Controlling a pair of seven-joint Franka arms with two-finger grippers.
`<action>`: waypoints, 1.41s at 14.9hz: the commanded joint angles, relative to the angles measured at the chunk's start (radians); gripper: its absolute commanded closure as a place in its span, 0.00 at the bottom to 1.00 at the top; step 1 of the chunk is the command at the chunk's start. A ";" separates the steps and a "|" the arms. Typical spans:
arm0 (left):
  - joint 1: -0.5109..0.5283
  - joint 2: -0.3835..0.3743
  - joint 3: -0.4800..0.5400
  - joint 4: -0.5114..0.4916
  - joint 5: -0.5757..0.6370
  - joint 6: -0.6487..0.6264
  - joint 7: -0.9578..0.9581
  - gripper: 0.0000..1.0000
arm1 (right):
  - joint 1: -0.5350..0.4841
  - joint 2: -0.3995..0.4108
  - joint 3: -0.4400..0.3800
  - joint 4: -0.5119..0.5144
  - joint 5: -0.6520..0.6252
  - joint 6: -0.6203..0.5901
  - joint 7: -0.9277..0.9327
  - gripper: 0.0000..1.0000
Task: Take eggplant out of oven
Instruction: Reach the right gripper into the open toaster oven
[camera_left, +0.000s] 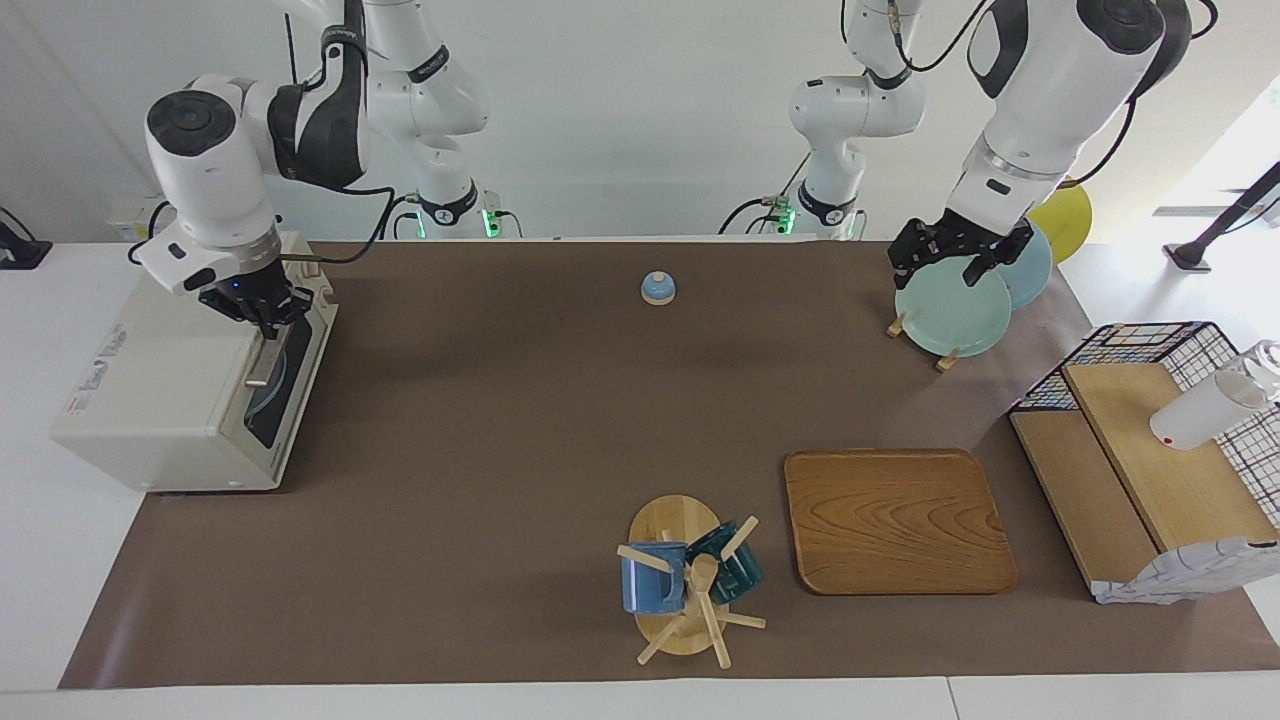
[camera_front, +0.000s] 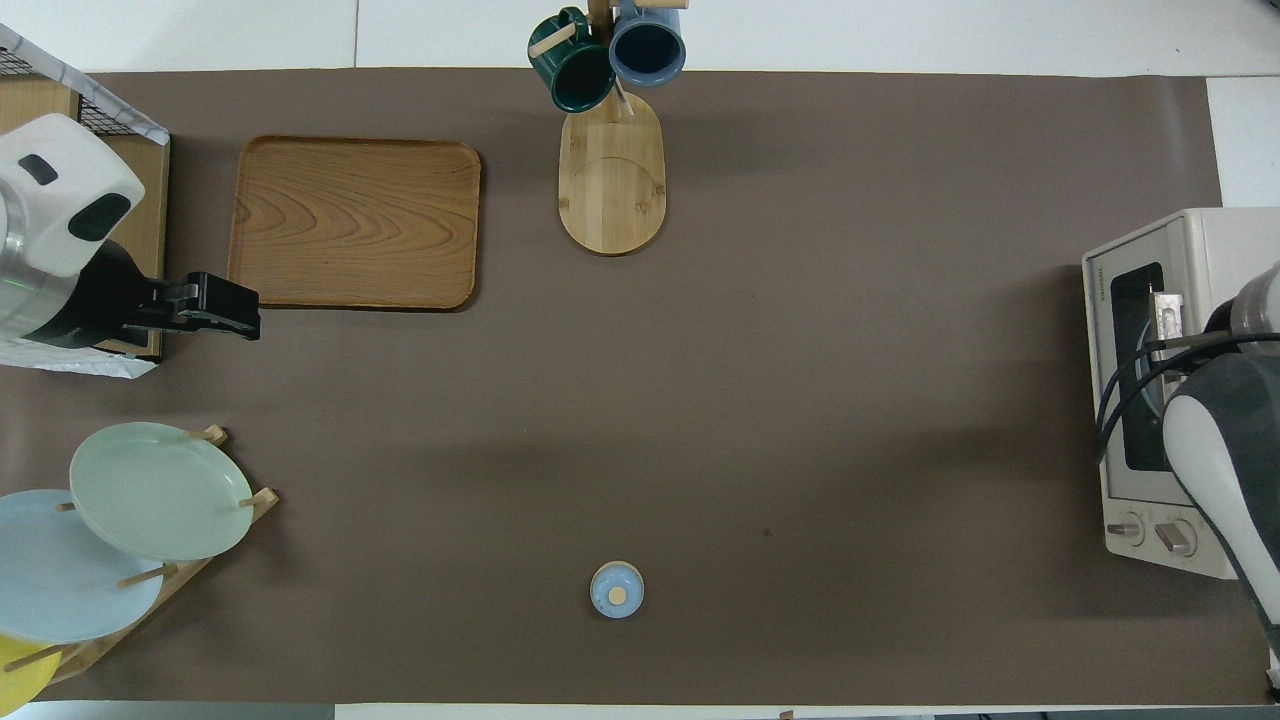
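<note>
Directly under right gripper (camera_left: 268, 322): oven (camera_left: 170, 400) door handle (camera_left: 262, 362), door closed. Finger spread: cannot tell. Eggplant unseen, presumably inside. Recommended: grip bar squarely, pull along door's arc. Left gripper (camera_left: 952, 262) waiting over gap between plate rack (camera_left: 950, 310) and wooden tray.

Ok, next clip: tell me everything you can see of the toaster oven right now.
The oven is a boxy cream-white countertop unit at the right arm's end of the table, partly on the brown mat. Its front faces the table's middle, with a dark glass door, a metal bar handle and two knobs at the end nearer the robots. The door looks closed; a round pale shape shows through the glass, but no eggplant can be made out. The right gripper is at the handle's top; contact is unclear.
</note>
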 joint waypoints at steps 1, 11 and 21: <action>0.009 -0.007 -0.002 -0.007 -0.002 -0.002 0.005 0.00 | -0.010 -0.007 0.009 -0.046 -0.019 0.061 0.011 1.00; 0.009 -0.007 -0.002 -0.007 -0.002 -0.002 0.005 0.00 | 0.065 0.057 0.014 -0.105 0.037 0.221 0.040 1.00; 0.009 -0.007 -0.002 -0.007 -0.002 -0.002 0.005 0.00 | 0.105 0.140 0.015 -0.238 0.079 0.480 0.129 1.00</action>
